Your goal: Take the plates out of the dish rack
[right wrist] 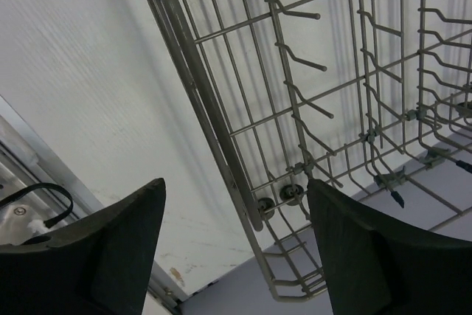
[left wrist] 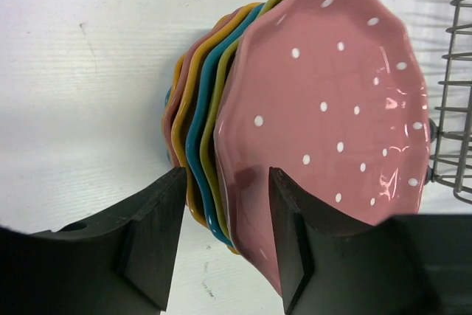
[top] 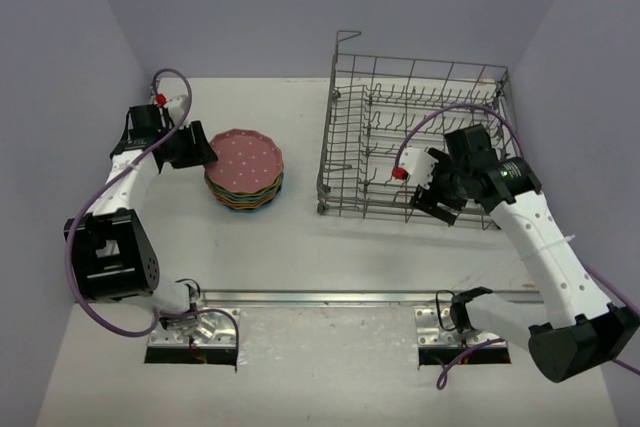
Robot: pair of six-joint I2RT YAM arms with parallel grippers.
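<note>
At the wrists only: left gripper (left wrist: 226, 178) parted astride the plates' (left wrist: 324, 101) rims; right gripper (right wrist: 236, 186) spread over the dish rack (right wrist: 209, 108).

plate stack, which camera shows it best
The left wrist view: the plate stack fills the frame, coloured rims layered under the pink top plate. The top external view shows it whole but small; the right wrist view shows the dish rack, no plates.

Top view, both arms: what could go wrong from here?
1. The left gripper stands open with its fingers straddling the rim of the pink plate topping the stack. Withdrawing sideways could drag that plate or nudge the stack askew.
2. The right gripper hangs open right at the dish rack's near wire edge. A finger could snag a wire and shift the rack.
</note>
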